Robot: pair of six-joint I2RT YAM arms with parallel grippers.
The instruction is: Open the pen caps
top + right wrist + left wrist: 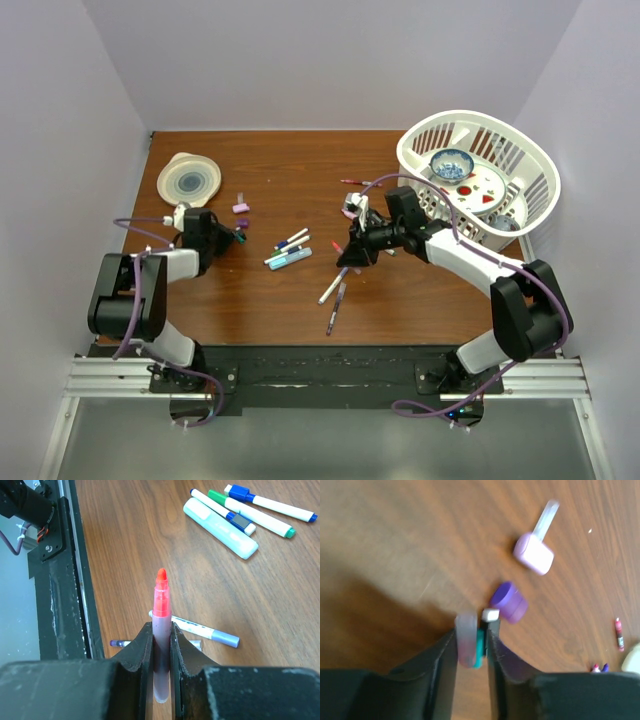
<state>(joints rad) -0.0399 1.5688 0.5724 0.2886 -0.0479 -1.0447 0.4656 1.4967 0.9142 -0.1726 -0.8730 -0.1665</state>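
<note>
**Bare pink marker in the right jaws; frosted cap and teal cap between the left**

The right gripper point(161, 628) is clamped narrow on a pink marker point(161, 597), whose uncapped tip points straight out past the fingertips. A white pen point(197, 628) lies crosswise just ahead of those jaws, and a teal highlighter point(220, 527) lies well ahead to the right. The left gripper point(472, 629) stands narrow, with a frosted cap point(466, 635) and a small teal cap point(479, 652) between its jaws. Whether they pinch either one cannot be told. A purple cap point(509, 601) sits just ahead of them, and a lilac cap point(534, 554) lies farther out.
</note>
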